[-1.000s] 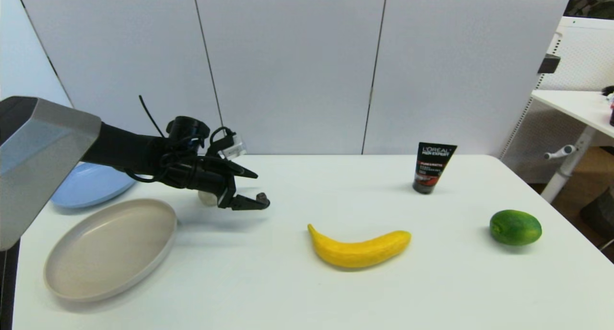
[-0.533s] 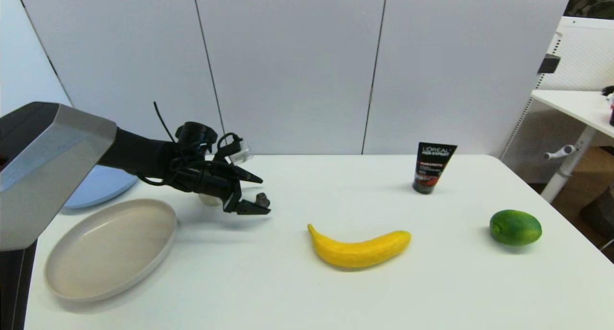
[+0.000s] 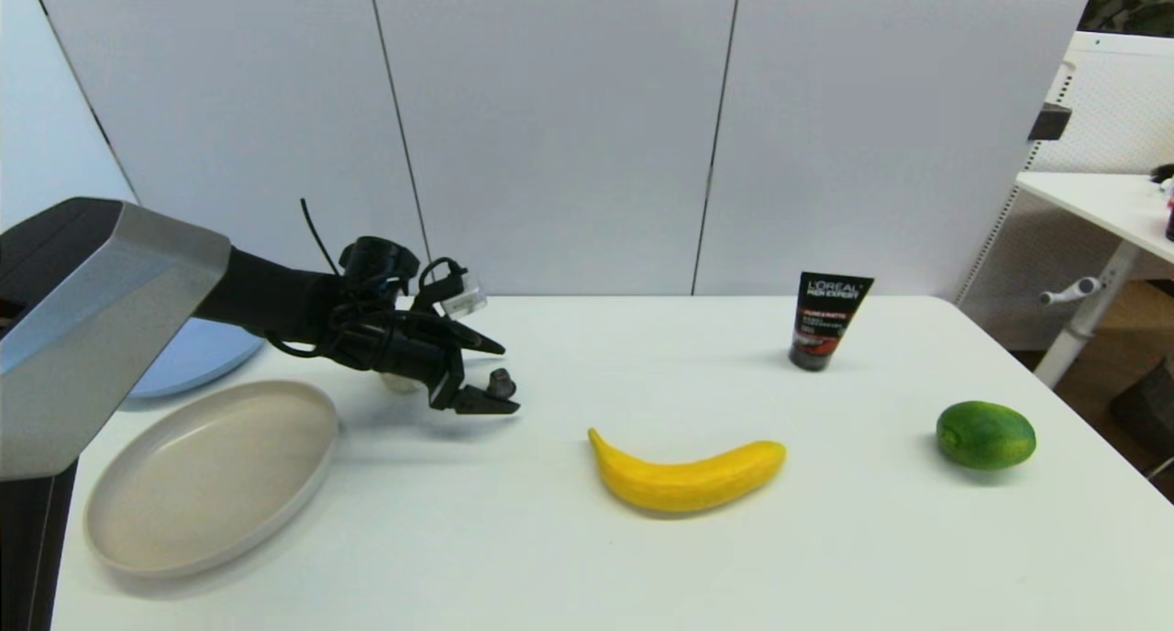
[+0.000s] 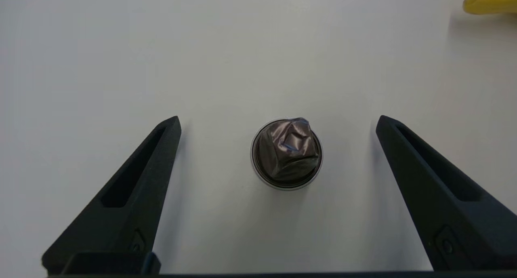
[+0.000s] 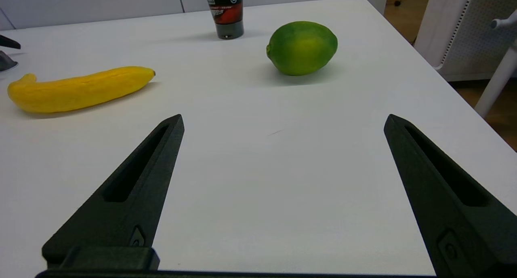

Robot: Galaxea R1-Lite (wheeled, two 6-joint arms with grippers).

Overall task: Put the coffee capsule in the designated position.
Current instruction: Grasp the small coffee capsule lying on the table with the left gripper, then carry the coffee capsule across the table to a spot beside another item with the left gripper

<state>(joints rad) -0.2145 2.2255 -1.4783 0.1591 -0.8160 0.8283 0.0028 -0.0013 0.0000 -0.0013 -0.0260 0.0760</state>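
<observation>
Coffee capsule, tiny dark grey-brown foil cone (image 4: 286, 153) | on white counter (image 4: 242, 47), centred between wide-open left gripper (image 4: 278, 126) | stay in place, close evenly on rim | banana (image 3: 688, 473) at 4 o'clock

My left claw (image 4: 278, 122) hung over the white table (image 4: 121, 47) with its two black fingers (image 4: 133, 185) spread wide. The coffee capsule (image 4: 286, 152) stood between them, rim down on the table and its crinkled dark top facing me, touching neither finger. The yellow tip of a banana (image 4: 490, 1) showed well apart from it.
</observation>
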